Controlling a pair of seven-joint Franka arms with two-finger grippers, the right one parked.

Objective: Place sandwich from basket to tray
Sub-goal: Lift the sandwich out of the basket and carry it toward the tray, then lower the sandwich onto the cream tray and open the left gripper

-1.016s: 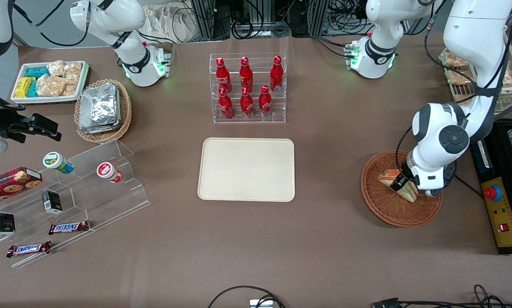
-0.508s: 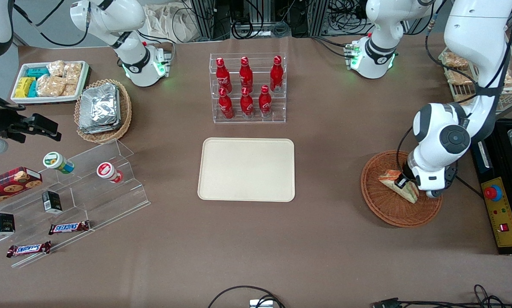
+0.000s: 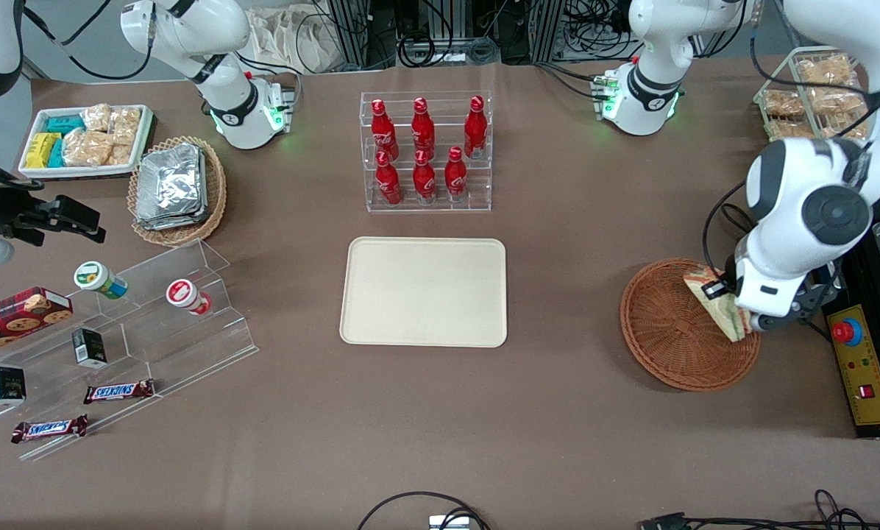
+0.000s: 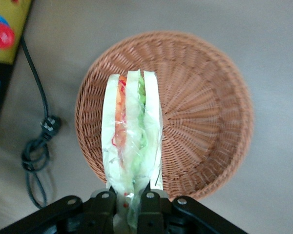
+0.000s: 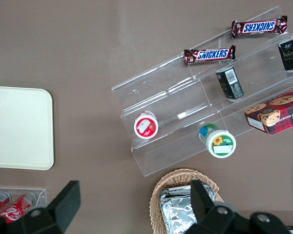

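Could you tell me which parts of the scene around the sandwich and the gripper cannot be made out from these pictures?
- Front view: the arm's white wrist covers most of the gripper and part of the sandwich.
- Left wrist view: the gripped end of the sandwich sits between the fingers, cut off by the edge.
- The basket rim under the sandwich is hidden.
- Right wrist view: only one end of the tray shows.

The whole cream tray [image 5: 19, 127] is seen lying flat on the brown table [image 5: 88, 44]. A clear stepped acrylic rack [image 5: 185, 105] carries two Snickers bars [image 5: 209, 55], two small dark boxes [image 5: 229, 83], a cookie box [image 5: 276, 113] and two lidded cups [image 5: 146, 125]. Foil packs [image 5: 178, 212] are held in a pale wicker basket [image 5: 162, 187].
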